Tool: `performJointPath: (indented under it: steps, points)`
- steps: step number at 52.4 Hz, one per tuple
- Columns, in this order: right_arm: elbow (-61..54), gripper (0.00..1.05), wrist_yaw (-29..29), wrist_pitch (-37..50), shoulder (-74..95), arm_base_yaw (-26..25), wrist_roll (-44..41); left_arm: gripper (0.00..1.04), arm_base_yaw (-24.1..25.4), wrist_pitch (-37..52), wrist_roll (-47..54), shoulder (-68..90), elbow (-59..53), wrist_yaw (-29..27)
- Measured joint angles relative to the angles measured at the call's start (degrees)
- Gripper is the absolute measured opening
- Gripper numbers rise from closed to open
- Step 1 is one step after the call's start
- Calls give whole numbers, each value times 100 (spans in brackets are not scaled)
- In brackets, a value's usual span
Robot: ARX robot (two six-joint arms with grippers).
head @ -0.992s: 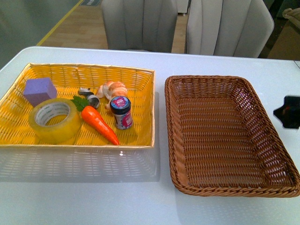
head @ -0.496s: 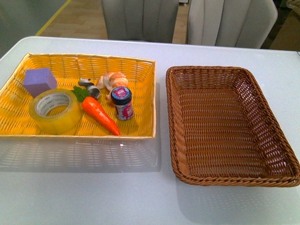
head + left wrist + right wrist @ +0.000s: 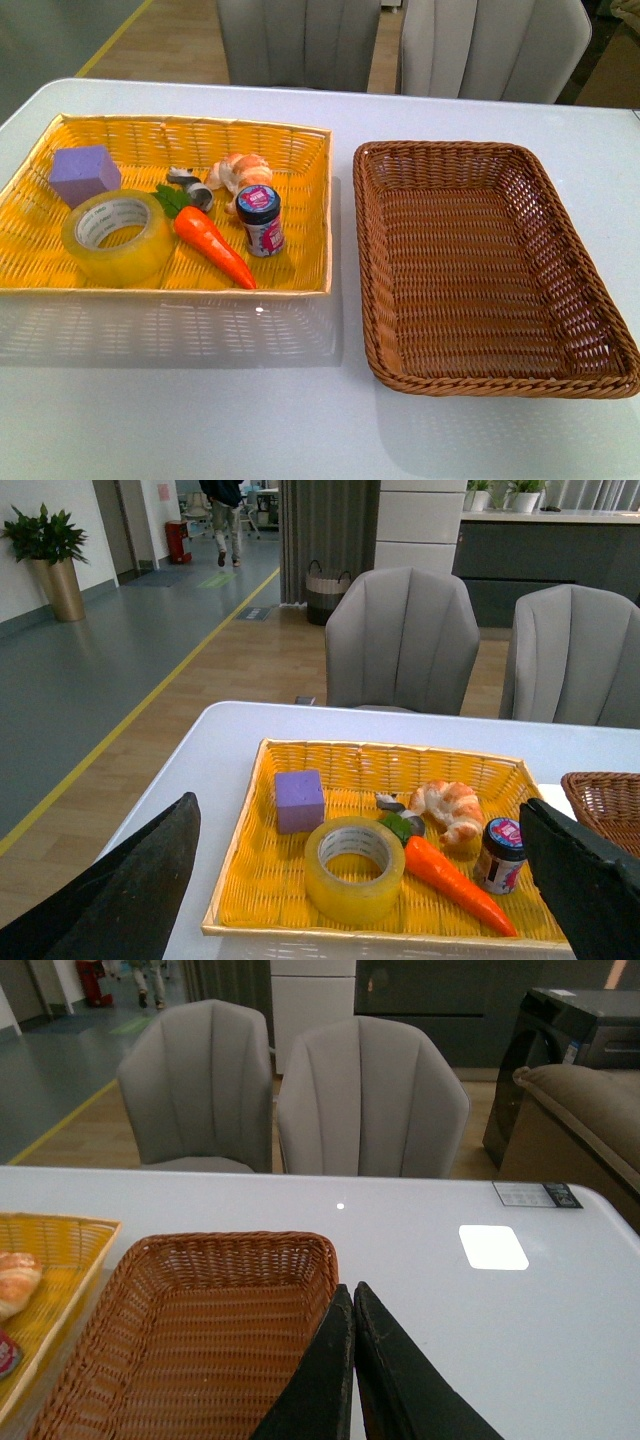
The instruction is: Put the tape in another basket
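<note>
So the tape [image 3: 118, 238] is lying flat in the yellow basket [image 3: 160, 291], right by the purple block [image 3: 84, 172] and carrot [image 3: 213, 245]. On the tabletop [image 3: 200, 420] the brown basket [image 3: 440, 148] sits just beside the yellow one. Meanwhile the left gripper [image 3: 357, 810] is spread wide with nothing in it, and the right gripper [image 3: 353, 1290] is pinched fully closed, also holding nothing.

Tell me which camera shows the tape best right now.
Front view: the tape lies whole, seen from above, in the yellow basket beside the carrot. Left wrist view also shows it whole, at a lower slant. Right wrist view misses it.
</note>
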Motion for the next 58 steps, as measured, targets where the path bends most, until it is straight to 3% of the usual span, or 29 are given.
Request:
performJointPath:
  steps: [58]
  points:
    - [-264, 2, 2, -3880, -4374, 4, 7, 96, 0, 0, 0, 0, 0, 0]
